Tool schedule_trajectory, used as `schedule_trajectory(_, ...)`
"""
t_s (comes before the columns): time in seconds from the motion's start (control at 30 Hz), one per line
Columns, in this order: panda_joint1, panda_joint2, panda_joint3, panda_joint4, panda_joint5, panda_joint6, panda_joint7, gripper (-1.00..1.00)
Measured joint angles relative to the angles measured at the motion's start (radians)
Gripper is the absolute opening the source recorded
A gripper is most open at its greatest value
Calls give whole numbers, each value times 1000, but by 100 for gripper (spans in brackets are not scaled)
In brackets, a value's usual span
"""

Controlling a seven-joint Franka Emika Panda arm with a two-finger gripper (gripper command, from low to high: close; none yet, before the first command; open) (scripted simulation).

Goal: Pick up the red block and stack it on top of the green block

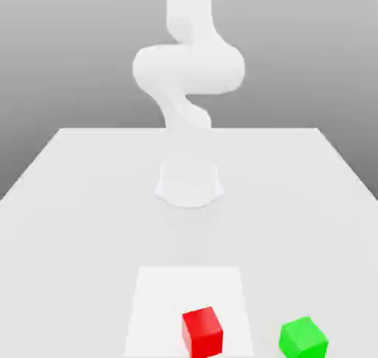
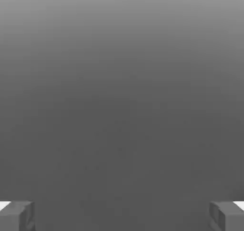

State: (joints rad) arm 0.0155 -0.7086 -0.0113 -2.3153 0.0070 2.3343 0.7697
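Red block (image 1: 202, 332): on table (image 1: 88, 201), apart from green block (image 1: 303, 338), toward the exterior view's left. Gripper (image 2: 122, 215): jaws spread wide, holding nothing.

One red block (image 1: 202, 332), one green block (image 1: 303, 338), both near the table's (image 1: 74, 201) front edge; two blocks, one arm (image 1: 188, 69)
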Motion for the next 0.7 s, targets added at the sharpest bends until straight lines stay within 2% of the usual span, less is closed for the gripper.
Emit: schedule_trajectory(0.7,71,767,-32,-129,39,289,-240,0)
